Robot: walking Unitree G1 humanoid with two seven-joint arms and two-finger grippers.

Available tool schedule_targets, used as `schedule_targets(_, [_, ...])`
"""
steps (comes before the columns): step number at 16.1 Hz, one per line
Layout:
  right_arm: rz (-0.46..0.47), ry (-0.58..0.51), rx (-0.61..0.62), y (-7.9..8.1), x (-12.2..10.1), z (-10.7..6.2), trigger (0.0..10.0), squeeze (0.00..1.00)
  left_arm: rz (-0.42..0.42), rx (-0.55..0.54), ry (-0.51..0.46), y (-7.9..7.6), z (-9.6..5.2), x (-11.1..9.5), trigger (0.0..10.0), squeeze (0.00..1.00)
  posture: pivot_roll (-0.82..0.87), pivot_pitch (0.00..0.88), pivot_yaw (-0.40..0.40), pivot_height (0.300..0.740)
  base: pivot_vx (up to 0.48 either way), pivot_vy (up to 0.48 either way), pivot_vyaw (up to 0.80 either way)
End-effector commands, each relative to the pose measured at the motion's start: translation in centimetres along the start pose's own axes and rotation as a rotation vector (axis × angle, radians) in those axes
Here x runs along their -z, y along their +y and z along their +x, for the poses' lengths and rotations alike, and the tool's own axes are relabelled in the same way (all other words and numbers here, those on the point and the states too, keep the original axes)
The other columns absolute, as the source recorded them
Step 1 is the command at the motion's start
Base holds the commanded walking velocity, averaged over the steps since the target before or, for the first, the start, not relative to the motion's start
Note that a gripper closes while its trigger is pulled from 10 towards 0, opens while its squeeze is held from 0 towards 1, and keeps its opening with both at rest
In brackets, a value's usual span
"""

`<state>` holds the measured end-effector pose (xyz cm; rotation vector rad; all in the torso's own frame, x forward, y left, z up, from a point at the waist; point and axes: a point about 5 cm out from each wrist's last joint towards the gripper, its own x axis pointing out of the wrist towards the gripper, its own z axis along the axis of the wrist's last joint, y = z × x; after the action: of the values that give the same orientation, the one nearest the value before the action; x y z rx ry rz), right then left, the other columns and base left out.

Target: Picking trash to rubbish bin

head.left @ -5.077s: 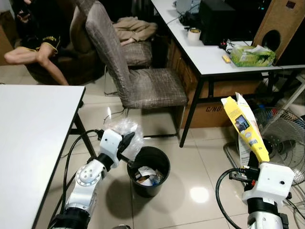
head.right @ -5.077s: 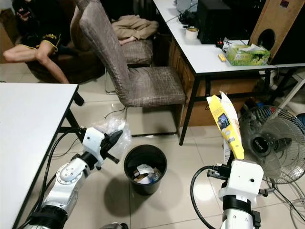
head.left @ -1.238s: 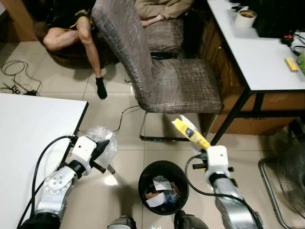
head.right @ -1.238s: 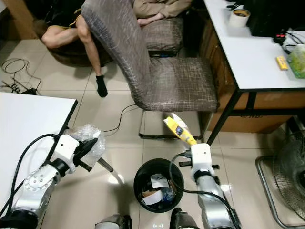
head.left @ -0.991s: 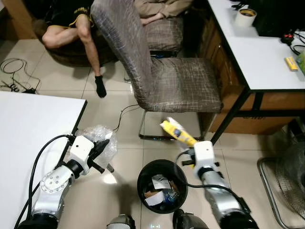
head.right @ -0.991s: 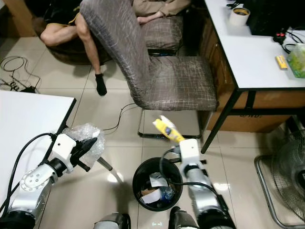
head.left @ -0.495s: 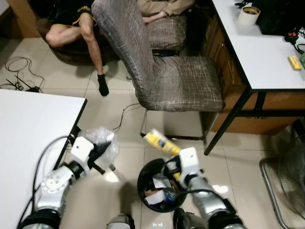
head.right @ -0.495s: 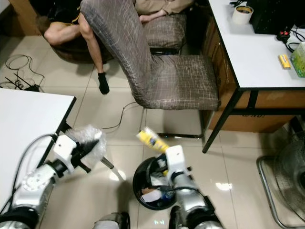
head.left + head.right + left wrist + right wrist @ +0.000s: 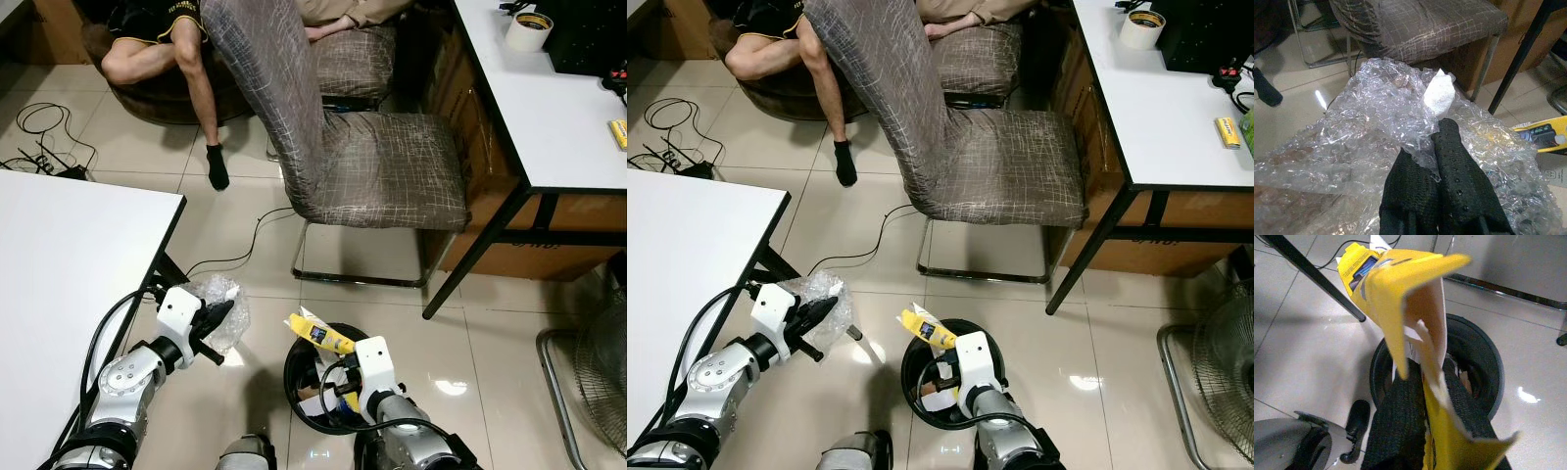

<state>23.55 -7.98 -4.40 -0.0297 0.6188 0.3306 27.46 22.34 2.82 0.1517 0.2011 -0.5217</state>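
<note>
So I've got trash in both hands right now. My right gripper [image 9: 345, 358] has its fingers clamped on a yellow carton [image 9: 319, 333], flattened and folded, and it sits right over the black bin [image 9: 918, 350] on the floor, the carton poking out past the rim toward my left. From the right wrist camera I can see the bin's opening straight below the carton, so I'd say this one is basically lined up and just needs letting go.

My left gripper [image 9: 217, 316] has its fingers pinched together on a wad of bubble wrap [image 9: 223, 311], held off to the left of the bin, near the leg of the white surface [image 9: 59, 274]. That piece hasn't reached the bin yet.

The bin already has some paper and packaging in it, so part of the job looks done. What's left, as far as I can judge: drop the carton, then swing the bubble wrap over and drop that too. The gray chair [image 9: 362, 166] stands just behind the bin, and a person's leg [image 9: 201, 108] is further back on the floor.
</note>
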Motion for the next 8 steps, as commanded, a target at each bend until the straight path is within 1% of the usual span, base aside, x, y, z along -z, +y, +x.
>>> schedule_targets(1, [-0.004, 0.014, 0.018, -0.2, 0.4, -0.1, 10.0, 1.00, -0.004, -0.010, 0.016, 0.3, -0.7, 0.5, 10.0, 0.00, 0.31, 0.241, 0.029, 0.740, 0.000, 0.000, 0.00])
schedule_targets(4, [-0.020, 0.012, 0.087, -1.5, 0.8, -0.4, 10.0, 1.00, -0.001, -0.014, 0.018, 0.3, -0.8, 0.6, 10.0, 0.00, 0.30, 0.237, 0.029, 0.740, 0.000, 0.000, 0.00])
schedule_targets(8, [-0.015, 0.019, 0.141, -2.5, 1.3, -0.8, 10.0, 1.00, 0.002, -0.013, 0.018, 0.4, -0.9, 0.7, 10.0, 0.00, 0.30, 0.233, 0.034, 0.740, 0.000, 0.000, 0.00])
